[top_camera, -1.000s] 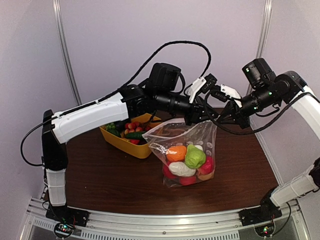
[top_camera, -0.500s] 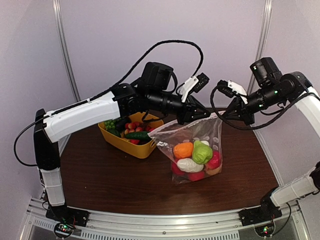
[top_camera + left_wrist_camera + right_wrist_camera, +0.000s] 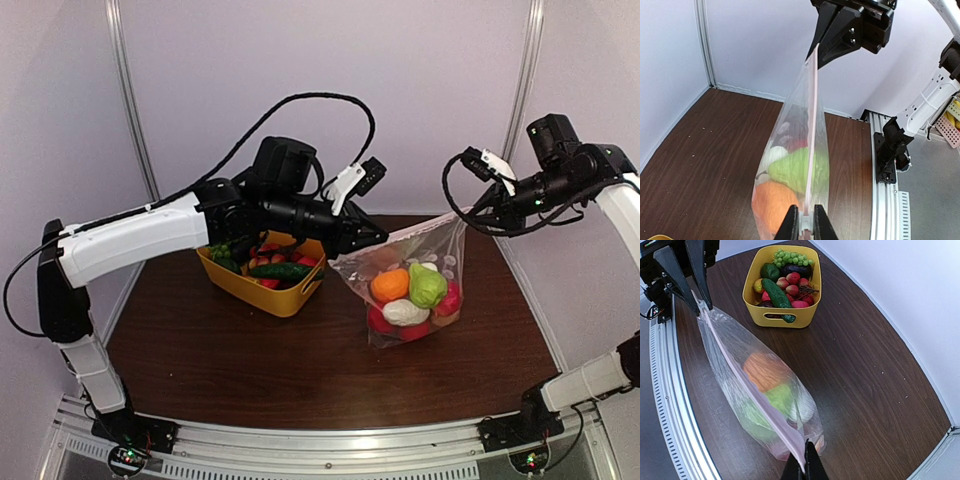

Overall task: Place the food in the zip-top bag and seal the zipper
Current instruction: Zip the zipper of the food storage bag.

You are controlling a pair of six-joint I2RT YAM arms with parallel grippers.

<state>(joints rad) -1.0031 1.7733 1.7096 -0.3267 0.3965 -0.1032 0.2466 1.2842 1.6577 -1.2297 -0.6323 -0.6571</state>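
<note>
Clear zip-top bag (image 3: 440, 247) holding food (image 3: 408, 291) hangs above the table, right of its middle; left claw (image 3: 805, 226) and right claw (image 3: 803, 468) each clench one zipper (image 3: 811, 140) end.

a yellow tub (image 3: 262, 292) with a handle slot stands on the dark brown wooden tabletop (image 3: 230, 360), toward its far left. pale walls (image 3: 430, 90) close the back and sides, with metal strips (image 3: 128, 110) at the corners. a ribbed metal rail (image 3: 330, 452) runs along the near edge. a pink basket (image 3: 951, 131) sits off the tabletop.
</note>
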